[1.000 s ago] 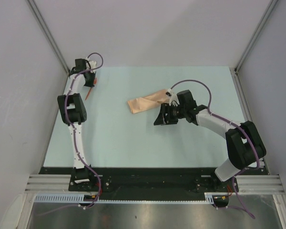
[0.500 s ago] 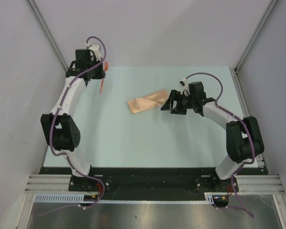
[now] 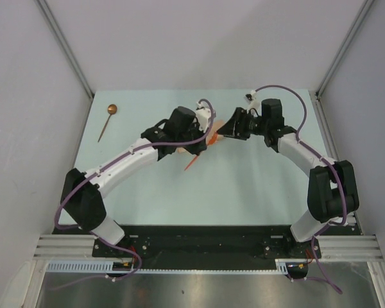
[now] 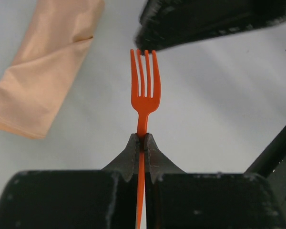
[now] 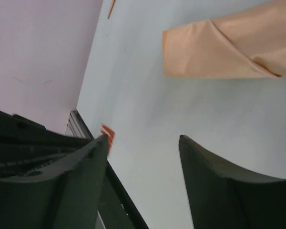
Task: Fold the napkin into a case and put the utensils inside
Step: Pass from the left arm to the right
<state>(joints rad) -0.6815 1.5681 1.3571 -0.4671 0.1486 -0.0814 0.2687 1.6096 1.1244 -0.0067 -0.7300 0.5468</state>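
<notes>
My left gripper (image 4: 142,139) is shut on the neck of the orange fork (image 4: 144,90), tines pointing away. The folded tan-orange napkin case (image 4: 47,71) lies on the table below and behind the fork. In the top view the left gripper (image 3: 202,144) hangs over the table's middle and hides most of the napkin. My right gripper (image 3: 226,131) faces it from the right, open and empty. In the right wrist view the right gripper (image 5: 144,139) has the fork tines (image 5: 108,133) beside its left finger and the napkin (image 5: 229,52) beyond. The dark-handled spoon (image 3: 107,120) lies at the far left.
A pale blue table (image 3: 256,192) is walled by grey panels at the back and both sides. Metal corner posts (image 3: 64,45) stand at the far corners. The two arms meet near the middle; the right arm's black finger (image 4: 209,21) is just beyond the fork tines.
The left arm has swung from the far left corner to the table's middle, carrying the fork; the spoon now shows at the far left. The right gripper has risen and now shows over the napkin's right end.
</notes>
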